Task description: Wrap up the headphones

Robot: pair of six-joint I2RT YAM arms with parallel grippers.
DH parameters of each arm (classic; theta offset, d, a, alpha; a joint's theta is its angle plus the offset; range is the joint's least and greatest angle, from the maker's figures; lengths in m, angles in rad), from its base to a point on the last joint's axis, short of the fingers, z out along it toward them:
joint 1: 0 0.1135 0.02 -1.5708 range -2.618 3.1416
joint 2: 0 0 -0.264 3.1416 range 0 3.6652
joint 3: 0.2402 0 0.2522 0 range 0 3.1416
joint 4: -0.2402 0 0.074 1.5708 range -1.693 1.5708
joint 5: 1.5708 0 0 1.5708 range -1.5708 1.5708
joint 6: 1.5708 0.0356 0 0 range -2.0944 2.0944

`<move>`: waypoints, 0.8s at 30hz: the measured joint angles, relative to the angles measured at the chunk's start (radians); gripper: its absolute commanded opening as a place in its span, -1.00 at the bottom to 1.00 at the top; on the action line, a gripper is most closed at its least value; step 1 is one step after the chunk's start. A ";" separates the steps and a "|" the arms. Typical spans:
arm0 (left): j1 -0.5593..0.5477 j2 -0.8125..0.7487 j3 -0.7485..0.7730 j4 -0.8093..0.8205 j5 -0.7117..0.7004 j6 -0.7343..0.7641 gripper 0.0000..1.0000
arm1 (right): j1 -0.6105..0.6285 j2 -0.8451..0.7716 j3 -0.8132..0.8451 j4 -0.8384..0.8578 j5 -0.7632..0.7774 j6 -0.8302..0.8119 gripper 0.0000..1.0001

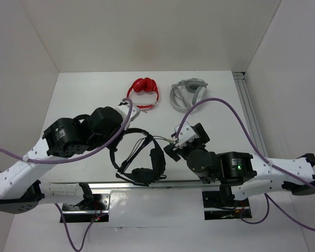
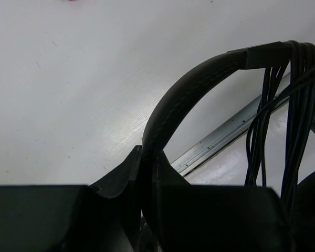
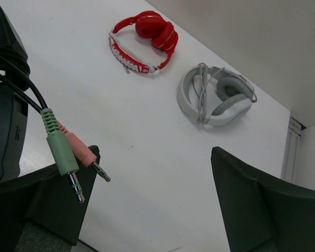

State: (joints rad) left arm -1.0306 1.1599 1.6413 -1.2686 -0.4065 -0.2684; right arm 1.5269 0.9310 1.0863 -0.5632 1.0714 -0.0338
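Observation:
The black headphones [image 1: 147,170] are held up in the air near the table's front edge between my arms. My left gripper [image 1: 117,138] is shut on their thin headband [image 2: 173,100], which rises from between the fingers [image 2: 121,173] in the left wrist view. The black cable [image 2: 296,79] is looped several times over the headband's far end. The cable's end carries a green plug [image 3: 59,148] and a pink plug [image 3: 77,152], hanging free just in front of the left finger of my right gripper [image 3: 157,194]. That gripper [image 1: 172,143] is open and empty, just right of the headphones.
Red headphones [image 1: 143,93] and grey-white headphones [image 1: 188,94] lie at the back of the table, also in the right wrist view [image 3: 144,39] [image 3: 218,97]. A metal rail [image 1: 247,113] runs along the right side, another [image 2: 226,136] along the front edge.

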 measured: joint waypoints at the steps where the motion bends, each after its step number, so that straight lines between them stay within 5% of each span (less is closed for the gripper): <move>1: 0.005 0.000 0.006 0.006 0.016 0.003 -1.00 | 0.000 0.001 0.000 -0.005 0.008 0.005 1.00; 24: 0.032 -0.017 0.231 -0.023 0.049 -0.012 -1.00 | -0.114 0.043 -0.008 -0.080 0.083 0.180 1.00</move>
State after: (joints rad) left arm -0.9985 1.1431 1.8721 -1.2919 -0.3576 -0.2802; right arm 1.4132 0.9741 1.0782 -0.6434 1.1542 0.1467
